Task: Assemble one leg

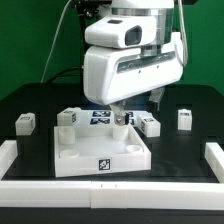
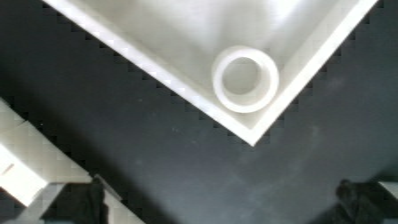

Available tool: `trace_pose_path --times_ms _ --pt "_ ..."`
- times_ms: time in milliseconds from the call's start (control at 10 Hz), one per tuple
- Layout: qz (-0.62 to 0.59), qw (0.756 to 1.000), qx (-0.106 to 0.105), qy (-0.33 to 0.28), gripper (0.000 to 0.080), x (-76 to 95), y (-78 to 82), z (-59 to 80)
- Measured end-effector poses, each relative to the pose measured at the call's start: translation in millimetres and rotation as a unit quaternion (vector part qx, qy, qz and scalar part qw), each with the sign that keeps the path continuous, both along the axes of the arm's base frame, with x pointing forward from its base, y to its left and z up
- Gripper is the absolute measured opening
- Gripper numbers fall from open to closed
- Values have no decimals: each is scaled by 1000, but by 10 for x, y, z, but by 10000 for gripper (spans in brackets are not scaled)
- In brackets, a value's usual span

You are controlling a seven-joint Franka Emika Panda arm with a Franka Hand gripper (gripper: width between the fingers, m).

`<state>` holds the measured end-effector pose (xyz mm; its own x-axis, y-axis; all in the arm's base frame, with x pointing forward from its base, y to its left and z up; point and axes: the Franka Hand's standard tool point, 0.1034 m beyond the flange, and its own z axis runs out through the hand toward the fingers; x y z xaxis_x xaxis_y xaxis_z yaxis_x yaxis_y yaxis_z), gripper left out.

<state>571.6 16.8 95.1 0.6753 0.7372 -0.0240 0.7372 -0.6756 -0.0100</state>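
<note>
The large white square tabletop (image 1: 100, 150) lies in the middle of the black table. My gripper (image 1: 120, 114) hangs by its near corner on the exterior view's right. In the wrist view that corner (image 2: 267, 120) and its round socket (image 2: 246, 78) lie ahead of my gripper (image 2: 222, 205). The jaws stand wide apart with only black table between them. Small white tagged legs lie around the tabletop: one (image 1: 27, 122) at the exterior view's left, one (image 1: 68, 117) behind the tabletop, one (image 1: 148, 124) just beside my gripper and one (image 1: 184, 118) further right.
The marker board (image 1: 97, 116) lies behind the tabletop, partly hidden by the arm. A raised white border (image 1: 110, 190) runs along the front and both sides of the table. A white edge (image 2: 27, 165) that I cannot name shows beside one finger in the wrist view.
</note>
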Motion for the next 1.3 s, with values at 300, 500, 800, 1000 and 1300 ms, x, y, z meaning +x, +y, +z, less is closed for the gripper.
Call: trace_pose_path --times_ms 300,500,800,1000,1300 --pt "0 1000 0 0 650 0 0 0" --pt "0 1000 0 0 650 -1 0 -1" --pt "7 1000 -1 -1 650 -8 -2 -9" --pt "113 994 -1 -8 650 -266 -5 -164" --pt "224 974 -5 43 650 -493 -45 -239"
